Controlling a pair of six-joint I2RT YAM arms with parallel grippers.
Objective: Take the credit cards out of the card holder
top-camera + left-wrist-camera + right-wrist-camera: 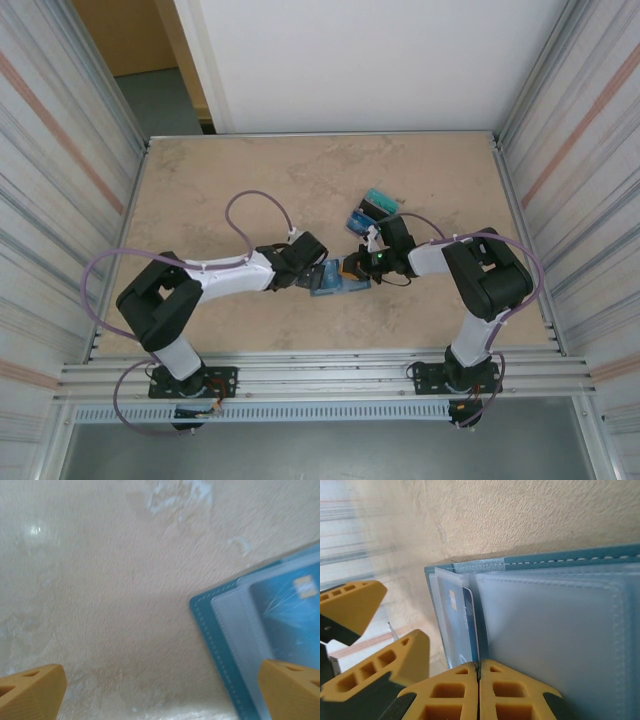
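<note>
Left wrist view: the left gripper [160, 695] hangs low over the pale marbled stone-look counter [100, 580]. Its yellow ribbed plastic fingers [32, 690] are spread wide apart and grip nothing. One of them overlaps the edge of the small flat teal-blue bifold card holder [222, 630], though I cannot tell whether it presses down. The holder lies open and flat near the middle of the counter, between the two arms, with a teal chip card [287, 620] showing in its clear sleeve.

In the right wrist view the right gripper [479, 672] has its fingers closed together. The thin edge of a dark blue plastic card [469, 625] runs straight into their seam, so they look pinched on it. Further right, in the top external view, a loose pile of teal, black and blue cards [372, 210] lies just beyond the holder.

The cards are likely light, stiff and slick, and sit snug in soft pockets. The holder, light and floppy, would probably drag along with them. The best hold is a card's exposed short edge, drawn along the pocket's line while the holder is pinned at its bare lining.
</note>
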